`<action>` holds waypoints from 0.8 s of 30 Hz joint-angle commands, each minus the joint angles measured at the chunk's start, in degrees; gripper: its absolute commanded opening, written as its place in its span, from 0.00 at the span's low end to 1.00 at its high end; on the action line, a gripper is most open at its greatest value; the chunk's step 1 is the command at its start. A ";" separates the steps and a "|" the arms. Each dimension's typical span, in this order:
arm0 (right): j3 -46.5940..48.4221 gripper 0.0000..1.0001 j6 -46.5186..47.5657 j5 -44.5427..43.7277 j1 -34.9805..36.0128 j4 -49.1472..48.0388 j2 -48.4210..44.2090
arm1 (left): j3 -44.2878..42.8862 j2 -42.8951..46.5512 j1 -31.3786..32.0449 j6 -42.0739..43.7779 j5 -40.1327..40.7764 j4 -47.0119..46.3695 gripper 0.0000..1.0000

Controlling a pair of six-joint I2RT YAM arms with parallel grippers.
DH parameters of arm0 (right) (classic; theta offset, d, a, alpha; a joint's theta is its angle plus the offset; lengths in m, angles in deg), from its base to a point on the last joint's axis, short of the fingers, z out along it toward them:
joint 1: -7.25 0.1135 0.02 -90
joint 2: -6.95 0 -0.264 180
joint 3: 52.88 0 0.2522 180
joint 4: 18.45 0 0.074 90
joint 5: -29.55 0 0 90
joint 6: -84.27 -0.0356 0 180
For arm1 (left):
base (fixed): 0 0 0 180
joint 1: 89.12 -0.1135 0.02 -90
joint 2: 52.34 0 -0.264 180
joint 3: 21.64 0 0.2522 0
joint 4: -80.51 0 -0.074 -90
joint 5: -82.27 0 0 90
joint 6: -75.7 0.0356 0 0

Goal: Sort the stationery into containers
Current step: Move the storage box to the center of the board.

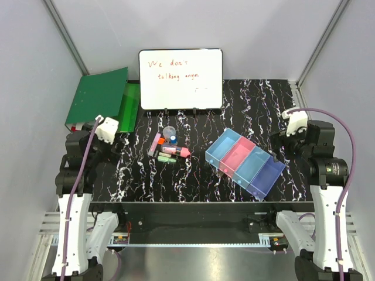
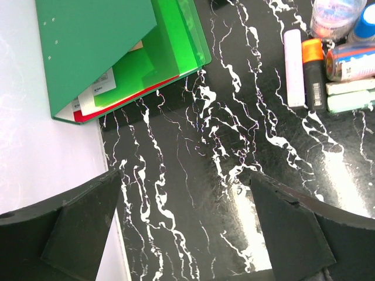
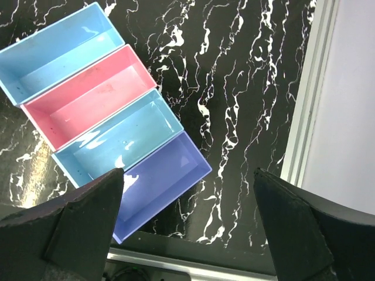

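The stationery [image 1: 168, 145] lies in a small heap on the black marbled table, left of centre. The left wrist view shows a pale pink marker [image 2: 293, 67], an orange marker [image 2: 313, 73], pale green sticks [image 2: 350, 96], a blue-capped bottle [image 2: 351, 60] and a clear round piece [image 2: 334, 14]. The containers [image 1: 245, 162] are four joined bins standing right of centre: light blue [image 3: 58, 50], pink [image 3: 88, 102], light blue [image 3: 120, 140] and purple-blue [image 3: 161, 178]. My left gripper [image 1: 104, 130] [image 2: 183, 175] is open and empty, left of the heap. My right gripper [image 1: 295, 124] [image 3: 187, 172] is open and empty, right of the bins.
A big green folder [image 1: 96, 96] [image 2: 99, 41] lies at the back left. A whiteboard with red writing [image 1: 180, 79] stands at the back centre. The table's right rail [image 3: 304, 111] and the white wall run close to my right gripper.
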 commanded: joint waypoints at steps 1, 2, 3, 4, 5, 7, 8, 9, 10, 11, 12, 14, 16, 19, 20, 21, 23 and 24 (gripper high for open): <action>1.27 1.00 -4.43 -4.55 -0.11 -1.44 -0.54 | -0.54 1.02 -0.33 -4.25 2.88 -0.99 0.99; 1.27 1.00 -4.87 -5.52 -0.11 -1.78 -0.80 | -0.63 0.67 -0.34 -5.22 3.40 -0.91 0.99; 1.18 1.00 -7.14 -6.75 -0.11 -1.70 -0.89 | -0.72 0.40 -0.34 -5.66 4.28 -0.90 0.99; 1.27 1.00 -8.03 -8.33 -0.11 -1.35 -0.72 | -0.80 0.23 -0.34 -5.49 4.29 -0.99 0.99; 1.44 1.00 -8.74 -7.30 -0.11 1.44 -0.28 | -0.80 -0.30 -0.34 -5.32 4.55 -0.82 0.99; 2.14 1.00 -7.34 2.40 -0.11 5.84 2.34 | -0.80 -0.48 -0.25 -5.23 5.25 -0.90 0.99; 1.97 1.00 -8.03 4.90 -0.11 8.90 3.49 | -0.80 -0.65 -0.33 -4.96 5.08 -0.90 0.99; 1.10 1.00 -5.95 10.50 -0.11 9.98 4.37 | -1.15 -0.74 -0.34 -4.35 4.29 -0.82 0.99; -0.91 1.00 -5.15 11.68 -0.11 10.60 6.04 | -1.33 -0.83 -0.25 -4.17 4.03 -0.90 0.99; -1.89 1.00 -4.62 11.52 -0.11 10.87 7.10 | -1.59 -0.74 -0.25 -4.00 3.67 -0.82 0.99; -2.33 1.00 -4.35 11.17 -0.11 11.22 8.50 | -1.94 -0.66 -0.25 -3.47 2.71 -0.90 0.99; -3.12 1.00 -4.26 10.64 -0.11 11.48 13.15 | -1.86 -0.48 -0.25 -2.59 1.74 -0.99 0.99; -3.47 1.00 -4.26 10.99 -0.11 11.31 16.75 | -2.03 -0.56 -0.16 -2.24 0.25 -0.99 0.99; -3.56 1.00 -3.91 11.96 -0.11 11.83 19.05 | -2.12 -0.83 -0.33 -2.15 -0.64 -0.99 0.99; -3.74 1.00 -3.56 11.87 -0.11 11.92 19.23 | -2.04 -0.92 -0.25 -1.98 -1.16 -0.99 0.99; -3.91 1.00 -3.12 11.09 -0.11 12.01 19.58 | -1.95 -1.01 -0.25 -1.80 -1.42 -0.99 0.99; -3.31 1.00 -2.25 8.28 -0.11 12.53 20.46 | -2.12 -1.62 -0.16 -1.01 -1.43 -0.90 0.99; -1.65 1.00 -1.46 6.18 -0.11 13.67 21.08 | -2.56 -1.71 -0.25 -0.92 -1.17 -0.90 0.99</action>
